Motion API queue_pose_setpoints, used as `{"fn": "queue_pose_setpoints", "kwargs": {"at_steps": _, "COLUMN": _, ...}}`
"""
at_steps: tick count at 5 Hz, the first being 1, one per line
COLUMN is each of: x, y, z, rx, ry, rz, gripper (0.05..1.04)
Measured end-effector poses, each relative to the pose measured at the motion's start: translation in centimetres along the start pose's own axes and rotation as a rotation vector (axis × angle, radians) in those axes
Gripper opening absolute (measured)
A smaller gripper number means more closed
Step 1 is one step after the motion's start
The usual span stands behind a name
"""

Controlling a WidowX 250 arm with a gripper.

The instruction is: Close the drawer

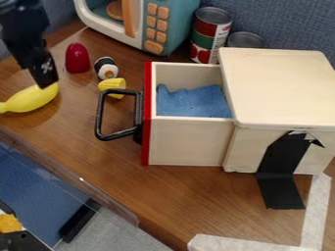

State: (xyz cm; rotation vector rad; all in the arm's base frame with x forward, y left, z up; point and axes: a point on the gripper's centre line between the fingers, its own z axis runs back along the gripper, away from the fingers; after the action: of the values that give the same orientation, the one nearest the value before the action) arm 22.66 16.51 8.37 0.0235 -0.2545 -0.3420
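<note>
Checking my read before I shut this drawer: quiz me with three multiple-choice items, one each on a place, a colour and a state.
1. Where is the toy banana?
A) In the drawer
B) On the wooden tabletop
C) On the toy microwave

2. What colour is the drawer's handle?
A) Black
B) Red
C) White

3. How does the drawer stand?
A) Fully shut
B) Taken out of its box
C) Open, partly in its box

Key:
1 B: it lies on the wood, out beyond the handle.
2 A: the black loop contrasts with the red front panel.
3 C: the blue material inside shows, and the drawer's rear runs into the box.
</note>
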Motion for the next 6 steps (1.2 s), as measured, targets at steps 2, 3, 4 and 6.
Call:
{"fn": "queue_pose_setpoints", "kwargs": {"at_steps": 2, "x": -0.3, "y": -1.4, "z": -1.9, "rx": 0.042, "ry": 0.104, "rz": -0.426, "gripper": 0.999}}
{"fn": "queue_pose_setpoints", "kwargs": {"at_steps": 3, "x": -0.5, "y": -1.8, "z": -2.8, "rx": 0.041, "ry": 0.129, "rz": -0.512, "gripper": 0.999}}
{"fn": "queue_pose_setpoints", "kwargs": {"at_steps": 4, "x": -0.6, "y": -2.4, "z": -3.7, "rx": 0.013, "ry": 0.151, "rz": -0.551, "gripper": 0.999}}
{"fn": "queue_pose_setpoints", "kwargs": {"at_steps": 6, "x": -0.8, "y": -3.8, "z": -5.8, "rx": -0.102, "ry": 0.13, "rz": -0.523, "gripper": 0.999}}
